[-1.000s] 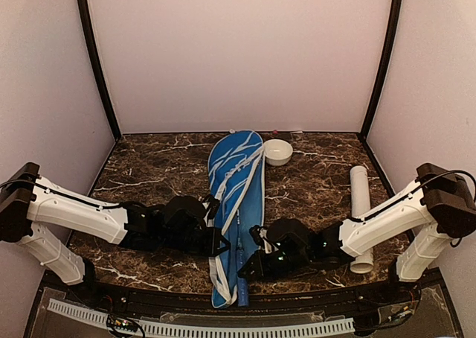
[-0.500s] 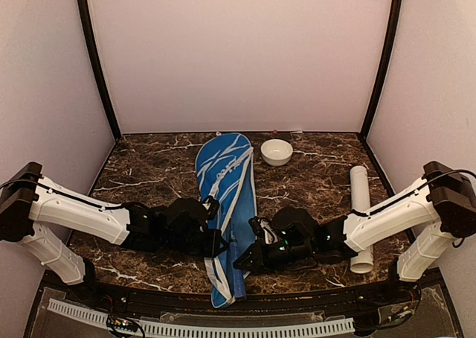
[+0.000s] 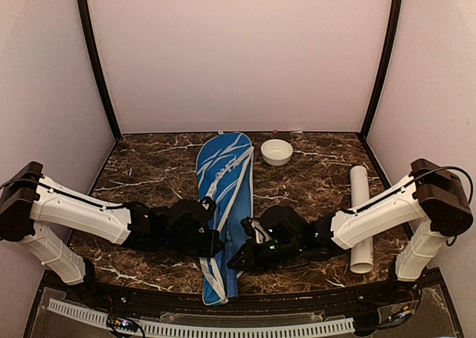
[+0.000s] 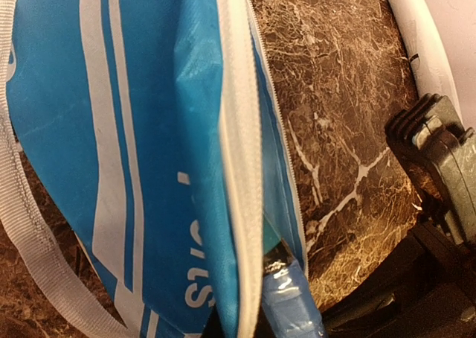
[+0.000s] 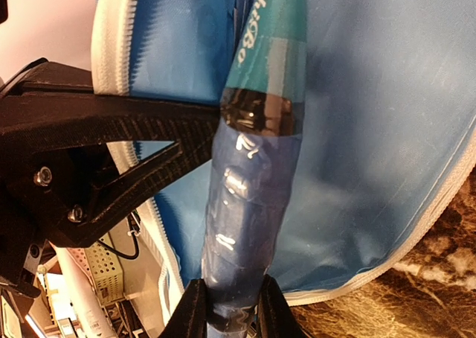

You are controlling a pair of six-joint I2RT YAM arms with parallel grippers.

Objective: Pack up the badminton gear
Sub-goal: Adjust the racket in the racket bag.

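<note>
**Marble table [image 3: 149,174]: gear status**

At the near edge, the left gripper [image 3: 213,243] is pinched shut on the open edge of the racket cover [image 3: 223,174]. The right gripper [image 5: 232,312] clamps a blue racket handle [image 5: 249,204], which lies inside the cover's mouth. Further right lies a white tube [image 3: 361,211]. A white bowl [image 3: 277,152] sits farthest back.

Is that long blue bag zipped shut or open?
Open. The racket cover's white zipper edges stand apart, and a blue racket handle sticks out between them.
</note>
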